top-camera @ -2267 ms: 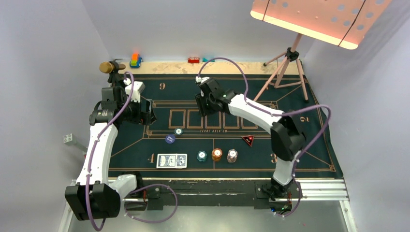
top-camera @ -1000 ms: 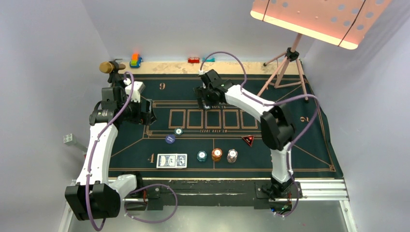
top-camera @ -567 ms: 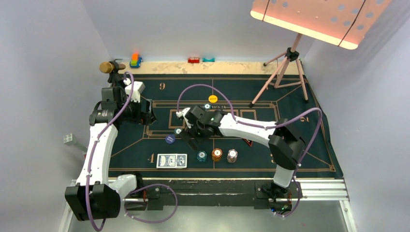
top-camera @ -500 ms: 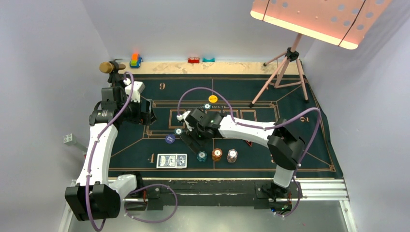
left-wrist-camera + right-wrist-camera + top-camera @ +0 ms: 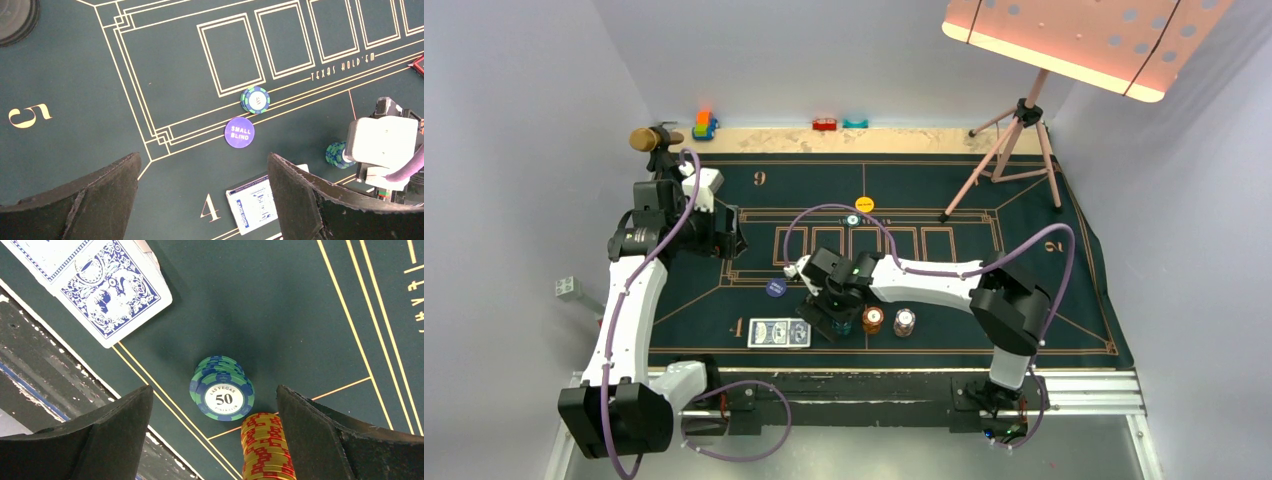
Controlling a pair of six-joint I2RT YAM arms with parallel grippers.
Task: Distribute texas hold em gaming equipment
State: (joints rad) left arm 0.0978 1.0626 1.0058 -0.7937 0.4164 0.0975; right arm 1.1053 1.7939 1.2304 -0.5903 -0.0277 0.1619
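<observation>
On the mat (image 5: 904, 180), near edge, you have the playing cards (image 5: 779, 332) at the left; three chip stacks run from them toward 3 o'clock — first stack (image 5: 222, 395), second stack (image 5: 265, 447) just beside it, third stack (image 5: 905, 322). The right gripper (image 5: 829, 318) hangs over the first stack, a finger either side. The small-blind disc (image 5: 239, 132) sits at 12 o'clock of the cards, a lone chip stack (image 5: 255, 99) just beside it at 1 o'clock. The far disc (image 5: 864, 203) lies well apart — 12 o'clock of the row.

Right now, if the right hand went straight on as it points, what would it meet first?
Probably the teal chip stack, centred between the open fingers of the right hand; the orange chip stack sits just beside it. Depth is unclear.
</observation>
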